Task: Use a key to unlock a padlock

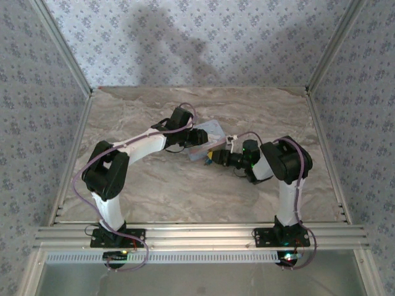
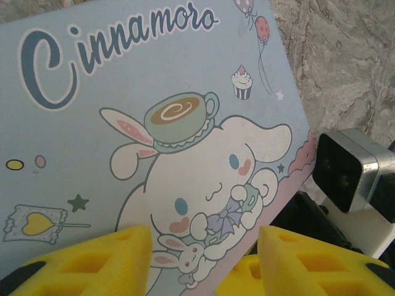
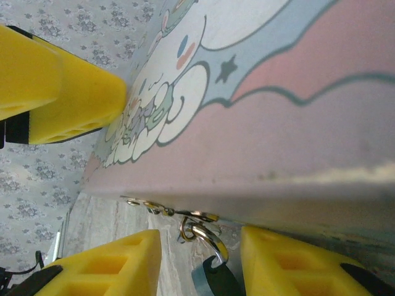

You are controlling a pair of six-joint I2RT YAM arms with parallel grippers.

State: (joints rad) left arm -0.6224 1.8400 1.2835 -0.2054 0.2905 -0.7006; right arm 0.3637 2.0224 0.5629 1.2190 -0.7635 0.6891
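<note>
The light-blue cartoon tin point(image 2: 123, 123) lies mid-table, also visible from above as the tin point(image 1: 211, 131). My left gripper point(image 2: 203, 265) is open just above its lid, near the lid's lower edge. My right gripper point(image 3: 203, 265) is open at the tin's side wall point(image 3: 296, 148). Between its fingers a thin silvery ring point(image 3: 208, 237) hangs from the tin's metal clasp point(image 3: 185, 214). Under the ring sit a dark piece point(image 3: 221, 282) and a bluish sliver point(image 3: 199, 285). I cannot tell which of these is the padlock and which the key. From above, both grippers meet at the tin: the left gripper point(image 1: 199, 137), the right gripper point(image 1: 214, 159).
The left wrist view catches the right arm's wrist camera point(image 2: 349, 169) close beside the tin's right edge. Both yellow left fingers appear past the lid in the right wrist view. Marble tabletop point(image 1: 185, 191) spreads around, with patterned walls on three sides.
</note>
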